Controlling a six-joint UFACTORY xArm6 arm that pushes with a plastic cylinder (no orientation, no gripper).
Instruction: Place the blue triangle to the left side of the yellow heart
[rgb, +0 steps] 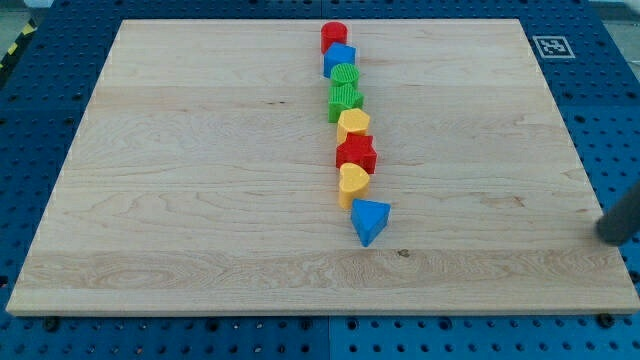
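Observation:
The blue triangle (369, 219) lies at the bottom end of a column of blocks in the middle of the wooden board (180, 180). The yellow heart (353, 183) sits just above it and slightly to its left, touching or nearly touching it. My tip (606, 236) is at the view's far right, at the board's right edge, far to the right of the blue triangle and touching no block. Only the rod's lower end shows.
Above the heart the column runs upward: a red star (356, 153), a yellow block (352, 124), a green star (345, 100), a green round block (344, 77), a blue cube (340, 59) and a red cylinder (334, 36). Blue pegboard (40, 150) surrounds the board.

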